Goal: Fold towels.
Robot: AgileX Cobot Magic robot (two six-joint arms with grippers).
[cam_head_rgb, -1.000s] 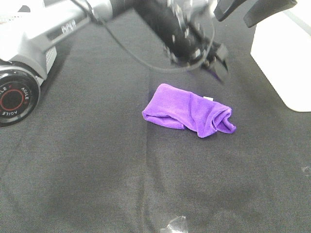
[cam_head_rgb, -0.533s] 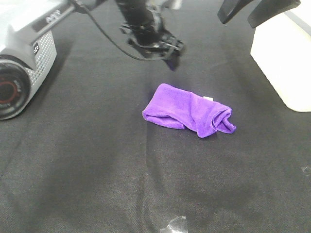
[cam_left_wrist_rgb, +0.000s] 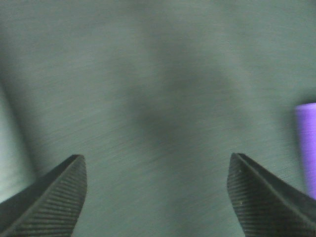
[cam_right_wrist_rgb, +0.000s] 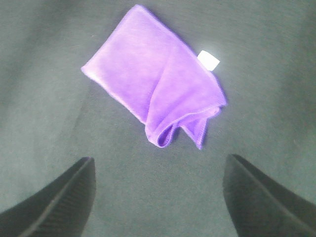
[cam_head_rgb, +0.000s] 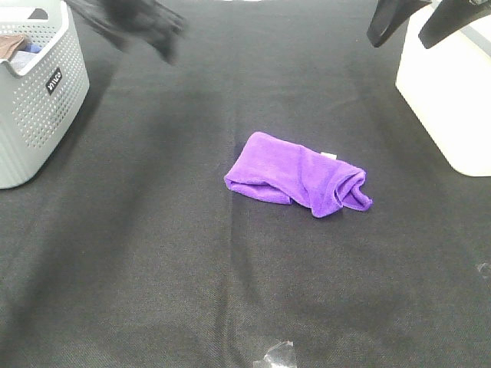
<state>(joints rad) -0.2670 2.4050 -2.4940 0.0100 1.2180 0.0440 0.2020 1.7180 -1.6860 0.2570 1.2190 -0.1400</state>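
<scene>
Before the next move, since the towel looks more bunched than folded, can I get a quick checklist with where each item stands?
1. Left gripper empty and open: ok, the jaws stand wide apart with only black cloth between them.
2. Right gripper empty and open: ok, it hangs above the purple towel.
3. Towel free of both grippers: ok, nothing touches it.
4. Towel lying flat and neatly folded: not ok, it is rumpled, with one end curled over.
5. White tag located: ok, it shows at one edge.
6. Grey basket and white box apart from the towel: ok.
</scene>
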